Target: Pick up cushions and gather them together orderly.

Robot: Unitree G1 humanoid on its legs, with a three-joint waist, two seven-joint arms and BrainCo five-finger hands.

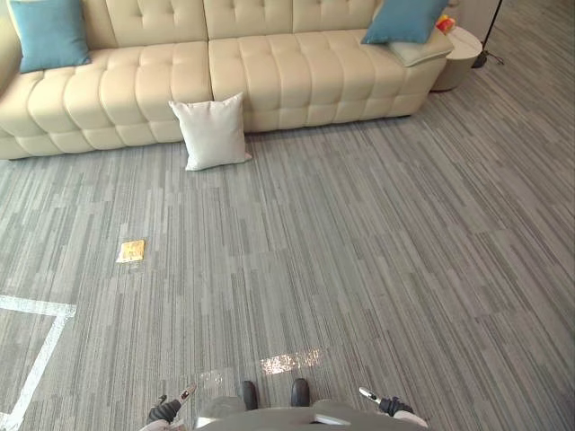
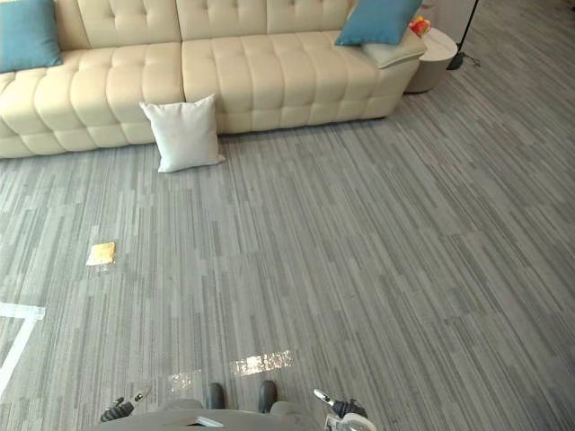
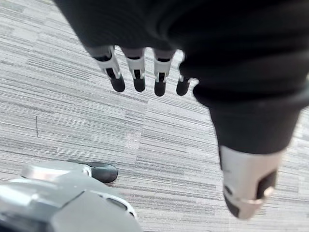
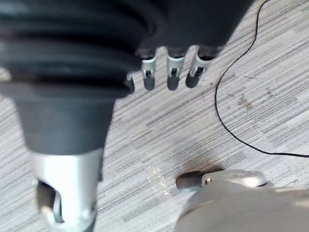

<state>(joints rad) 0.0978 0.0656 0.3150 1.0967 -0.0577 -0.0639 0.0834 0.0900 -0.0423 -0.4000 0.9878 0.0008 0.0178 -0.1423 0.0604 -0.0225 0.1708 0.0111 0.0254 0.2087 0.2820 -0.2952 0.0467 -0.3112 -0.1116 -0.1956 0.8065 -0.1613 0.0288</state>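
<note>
Your target, the white cushion [image 1: 213, 131], stands on the floor [image 1: 359, 251], leaning back against the front of the sofa [image 1: 269, 72] just below the seam between its left and right seats. It is roughly square, so it has no long axis to line up with. What matters is that it is propped on edge, with its face turned toward you. It lies straight ahead and a little to the left, well apart from both hands, so I judge the left hand [image 3: 138, 77] slightly the nearer. You will have to walk up to the sofa before either arm can reach. One blue cushion [image 1: 49, 32] sits at the sofa's left end. Another blue cushion [image 1: 402, 20] rests on a pale cushion [image 1: 420, 51] at its right end. The wrist views tell you what the head views cannot: the fingers of both the left hand and the right hand [image 4: 171, 72] hang straight and apart over bare carpet, holding nothing.
</note>
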